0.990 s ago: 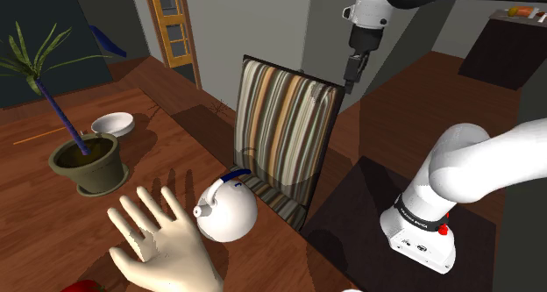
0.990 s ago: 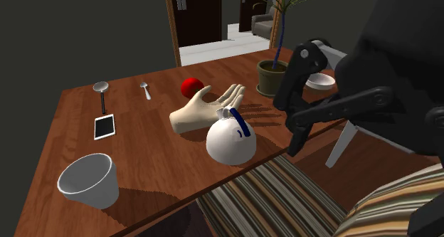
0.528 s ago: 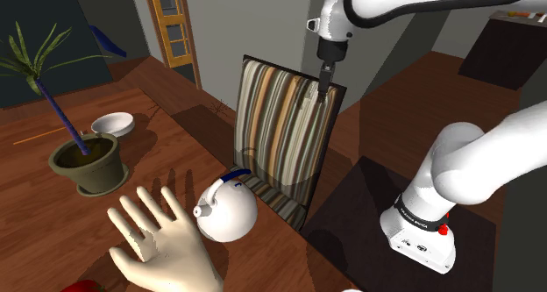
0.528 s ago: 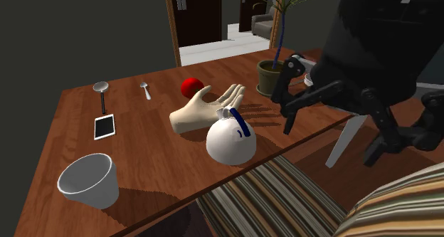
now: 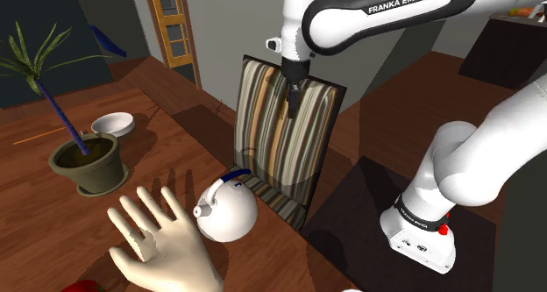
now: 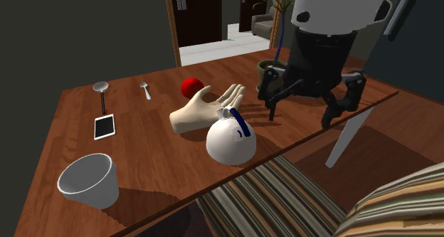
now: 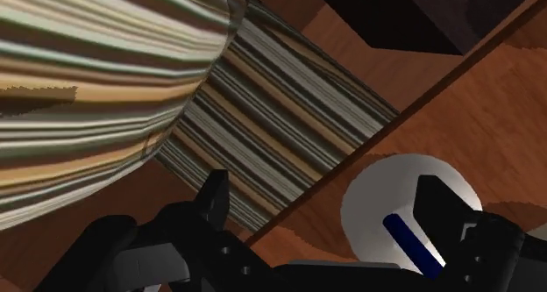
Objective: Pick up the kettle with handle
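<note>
Shoulder view: the big white arm [image 5: 351,14] stretches across, "FRANKA EMIKA" readable on its link, above the striped chair [image 5: 280,137] pushed against the wooden table [image 6: 67,122]. The white kettle [image 5: 230,213], blue handle on top, sits at the table edge by the chair, just beside a pale model hand [image 5: 158,242]. The gripper [image 5: 294,104] hangs high over the chair back with its fingers spread, holding nothing, and there is open air below.
</note>
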Motion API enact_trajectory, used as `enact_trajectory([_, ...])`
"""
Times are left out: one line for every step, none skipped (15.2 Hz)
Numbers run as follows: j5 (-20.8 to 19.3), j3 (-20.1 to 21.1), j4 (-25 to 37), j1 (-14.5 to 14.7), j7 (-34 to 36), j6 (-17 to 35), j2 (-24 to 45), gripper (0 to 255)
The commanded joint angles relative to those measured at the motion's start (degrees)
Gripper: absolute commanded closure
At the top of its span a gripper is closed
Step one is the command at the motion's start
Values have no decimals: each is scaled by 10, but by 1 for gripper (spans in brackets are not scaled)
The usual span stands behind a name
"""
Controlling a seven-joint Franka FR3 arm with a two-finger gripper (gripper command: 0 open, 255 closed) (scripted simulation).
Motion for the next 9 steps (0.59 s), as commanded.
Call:
enact_trajectory([-2,11,15,14,-19,21,33,0])
enact_trajectory([-4,16,22,20,-28,31,48,0])
enact_trajectory([-5,22,29,26,-37,40,63,0])
enact_trajectory([-8,27,36,32,-46,49,78,0])
enact_trajectory([-10,33,43,38,-55,58,92,0])
enact_trajectory([-13,39,50,44,-63,66,106,0])
enact_trajectory([-16,44,57,50,-71,74,120,0])
enact_trajectory([-19,50,64,56,-79,82,134,0])
enact_trajectory([-23,56,71,62,-87,90,148,0])
